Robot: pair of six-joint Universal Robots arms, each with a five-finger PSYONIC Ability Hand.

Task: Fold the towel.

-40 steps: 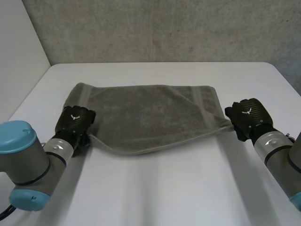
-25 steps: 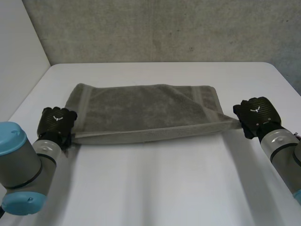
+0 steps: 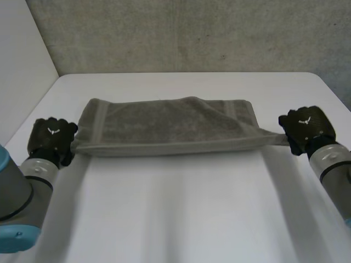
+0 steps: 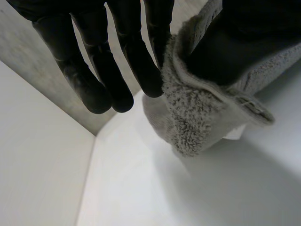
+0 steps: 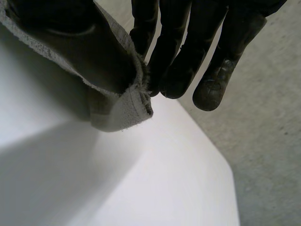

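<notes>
Towel (image 3: 164,129) pinched at both near corners: my left hand (image 3: 51,137) grips one, my right hand (image 3: 306,127) the other, straight fingers (image 4: 136,61) against thumb (near edge taut between them, far part on the table (image 3: 181,219)). Mid-fold, I reckon; next, carry both corners evenly to the far edge.

The grey terry towel (image 3: 164,129) lies spread across the table (image 3: 181,208), nearer its far edge, with its long sides parallel to that edge. Its near edge is drawn straight and taut. I pinch its near corners in my left hand (image 3: 50,137) and right hand (image 3: 307,127), towards the table's side edges.
</notes>
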